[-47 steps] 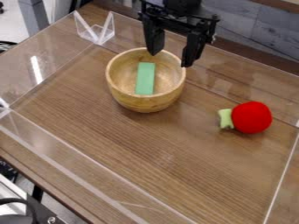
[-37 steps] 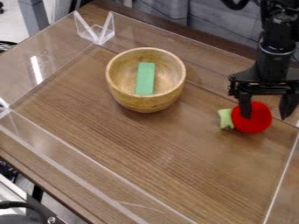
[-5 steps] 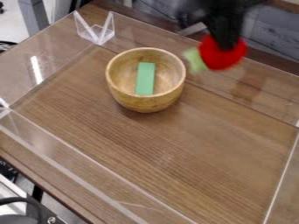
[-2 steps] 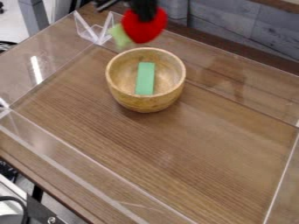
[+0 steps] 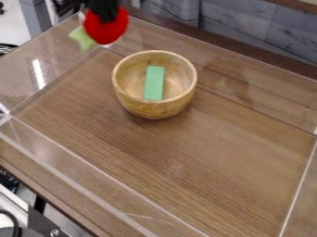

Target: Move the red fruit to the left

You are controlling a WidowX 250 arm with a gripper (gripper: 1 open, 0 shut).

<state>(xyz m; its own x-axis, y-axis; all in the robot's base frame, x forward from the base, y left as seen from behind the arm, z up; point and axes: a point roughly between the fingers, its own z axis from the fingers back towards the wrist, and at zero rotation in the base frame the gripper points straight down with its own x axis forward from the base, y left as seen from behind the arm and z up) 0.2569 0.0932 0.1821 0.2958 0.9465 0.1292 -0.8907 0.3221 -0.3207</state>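
The red fruit (image 5: 106, 28), round and bright red with a light-green leafy end pointing left, hangs in the air at the upper left, above the table's back-left area. My gripper (image 5: 104, 13) is shut on the red fruit from above; its dark fingers are blurred and partly cut off by the top edge. The fruit is left of and behind the wooden bowl (image 5: 155, 97).
The wooden bowl near the centre holds a flat green block (image 5: 154, 81). Clear plastic walls (image 5: 37, 74) surround the wooden table. A small clear plastic stand (image 5: 84, 28) sits at the back left, just behind the fruit.
The gripper has carried the red fruit leftwards, from right of the bowl, past its far rim, to the upper left. The bowl and green block have not moved.
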